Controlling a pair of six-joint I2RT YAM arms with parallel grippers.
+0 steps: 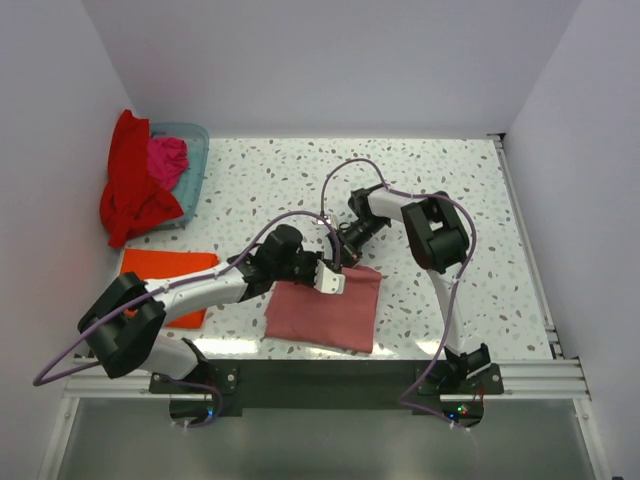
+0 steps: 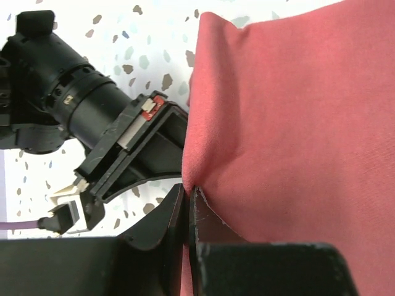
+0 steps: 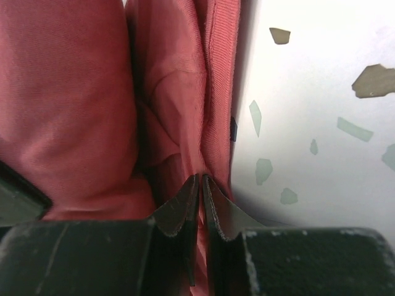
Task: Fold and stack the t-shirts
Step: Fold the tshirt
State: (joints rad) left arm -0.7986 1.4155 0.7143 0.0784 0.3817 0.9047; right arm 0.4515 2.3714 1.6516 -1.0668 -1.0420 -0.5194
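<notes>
Both hands clamp the pink tee's (image 1: 325, 312) far edge — left hand (image 2: 189, 191), right hand (image 3: 200, 180); tee lies on the bench (image 1: 450, 190), near front. Risk: thin pinch slips, or uneven pulls skew the fold.

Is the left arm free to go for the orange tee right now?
Probably not yet: the left gripper is shut on the far edge of the rose-pink tee and must let go first. The orange tee itself lies flat close beside that arm, partly under its forearm.
</notes>
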